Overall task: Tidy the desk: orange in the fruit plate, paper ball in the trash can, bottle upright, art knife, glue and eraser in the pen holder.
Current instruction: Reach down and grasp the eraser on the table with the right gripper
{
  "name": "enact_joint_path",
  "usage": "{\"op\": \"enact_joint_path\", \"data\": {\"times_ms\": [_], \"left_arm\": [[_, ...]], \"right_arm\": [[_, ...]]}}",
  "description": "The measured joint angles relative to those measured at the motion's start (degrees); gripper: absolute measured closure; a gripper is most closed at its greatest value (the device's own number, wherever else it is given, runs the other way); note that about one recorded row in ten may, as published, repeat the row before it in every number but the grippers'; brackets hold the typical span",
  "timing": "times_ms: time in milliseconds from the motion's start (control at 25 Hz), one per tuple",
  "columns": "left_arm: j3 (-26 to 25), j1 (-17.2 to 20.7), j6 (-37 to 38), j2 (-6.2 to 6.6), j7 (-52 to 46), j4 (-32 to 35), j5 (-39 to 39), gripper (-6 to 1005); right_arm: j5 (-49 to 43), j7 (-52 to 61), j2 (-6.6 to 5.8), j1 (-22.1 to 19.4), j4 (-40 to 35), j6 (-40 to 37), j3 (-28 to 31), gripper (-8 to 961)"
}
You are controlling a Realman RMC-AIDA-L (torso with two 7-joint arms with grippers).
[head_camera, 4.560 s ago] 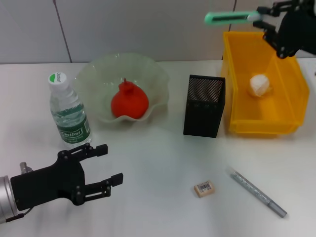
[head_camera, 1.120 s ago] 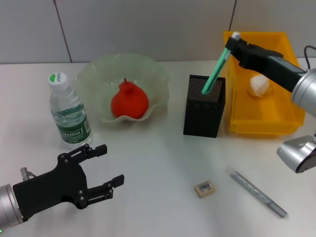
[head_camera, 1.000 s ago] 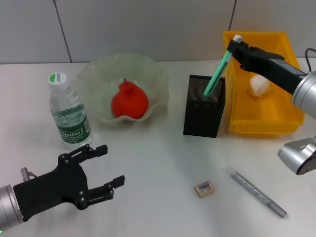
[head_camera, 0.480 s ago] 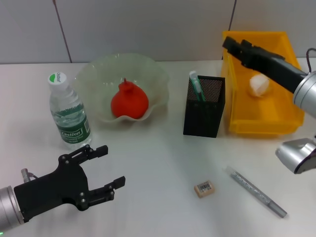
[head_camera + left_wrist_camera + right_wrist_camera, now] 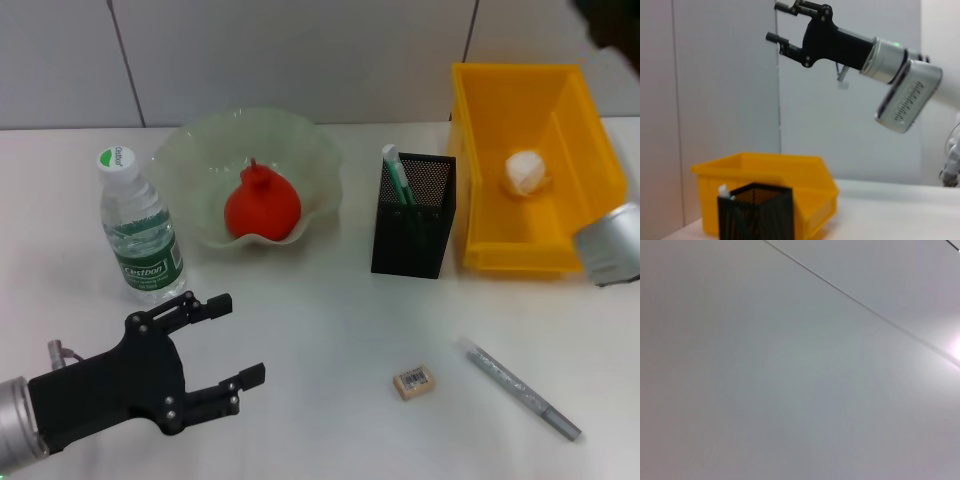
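Art knife (image 5: 398,173) is in, standing tilted at the pen holder (image 5: 414,222)'s 10 o'clock corner, so that step's done w/ glue and eraser left. The orange (image 5: 262,204) sits in the fruit plate (image 5: 300,140), the paper ball (image 5: 526,171) in the trash can (image 5: 480,190), the bottle (image 5: 140,228) upright at 9 o'clock of the plate.

Your right gripper (image 5: 787,27) is up high above the trash can, fingers spread apart, holding nothing. The left gripper (image 5: 215,345) hovers low at 7 o'clock, open and empty too.

Next, I'd judge: bring the right one down to the glue (image 5: 519,388), lying flat at 5 o'clock of the holder; pinch across its thin body. The eraser (image 5: 414,381) lies just beside, at 9 o'clock of the glue.
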Motion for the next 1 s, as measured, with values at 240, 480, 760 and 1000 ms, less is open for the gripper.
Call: {"op": "enact_joint_path", "data": {"times_ms": [240,480,760,1000], "left_arm": [[0.01,0.7,2.85,0.21,-0.07,0.39,0.08,186],[0.01,2.22,3.52,0.35,0.14,0.49,0.2,187],[-0.12,1.87,3.53,0.38,-0.39,0.32,0.29,187],[-0.25,2.16,3.76,0.38,-1.74,0.54,0.14,187]], "right_arm": [[17.81,18.94,0.27,5.96,19.47,-21.54,-1.37,387],[25.61,53.99,0.15,11.52,31.01,-30.87,-1.4,363],[20.81,95.57,-0.31,15.61,37.42,-30.5,-1.31,335],[7.45,122.23,-0.88,15.09,37.58,-30.64,-0.88,311]]}}
